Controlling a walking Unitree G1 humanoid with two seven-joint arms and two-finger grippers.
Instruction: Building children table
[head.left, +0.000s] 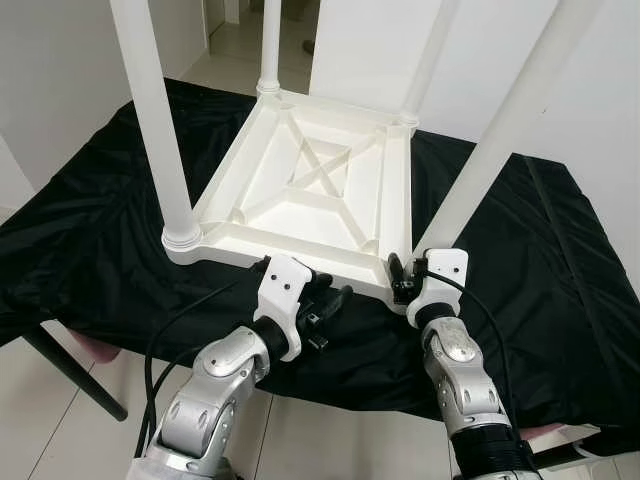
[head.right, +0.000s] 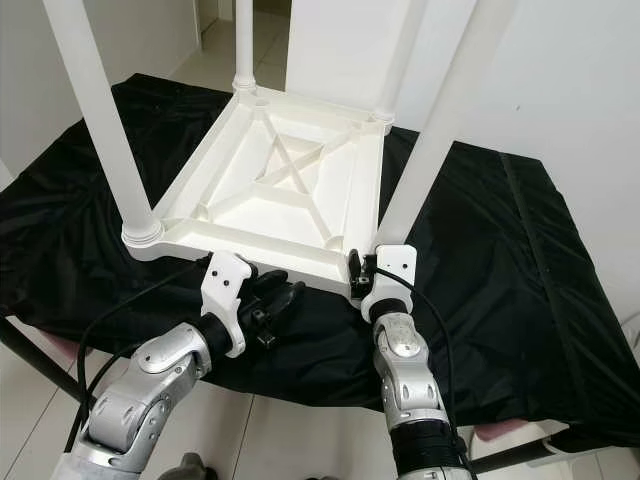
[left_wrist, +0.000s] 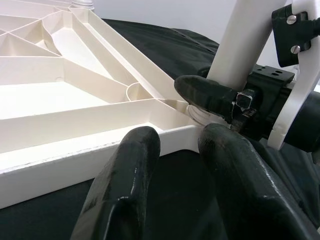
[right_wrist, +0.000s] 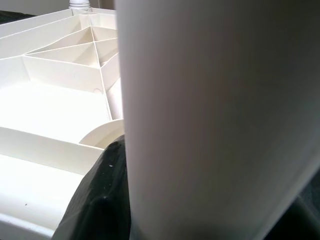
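**Q:** Why does the children's table (head.left: 320, 190) lie upside down on the black cloth (head.left: 100, 230)?

**A:** Ribbed underside up, so each leg socket faces the robot and a leg can go in from above; four white legs stand in the corners, and the near-right leg (head.left: 480, 170) leans toward the camera, which suggests it is the one being seated or tightened.

**Q:** Where are the claws?

**A:** The right claw (head.left: 403, 280) is at the base of that near-right leg, at the frame's corner; the right wrist view shows the white leg close up with a black finger (right_wrist: 97, 200) pressed against it, so it looks clamped around the leg, judged from that view; the left claw (head.left: 330, 305) hovers just off the near rim, fingers spread and holding nothing, its two fingers (left_wrist: 125, 200) pointing along the rim toward that corner.

**Q:** Why hold the left one there?

**A:** Probably to steady the frame while the right arm works the leg; that is a guess.

**Q:** How much room is there?

**A:** Little at the front; the frame's near rim sits close to the edge of the work table (head.left: 70, 365) under the cloth, and the cloth hangs over that edge; a push toward the robot could slide the frame off; there is more bare cloth to the right and to the left; the near-left leg (head.left: 160, 130) stands well apart from both arms; cables (head.left: 170, 335) loop beneath the left arm, near the edge.
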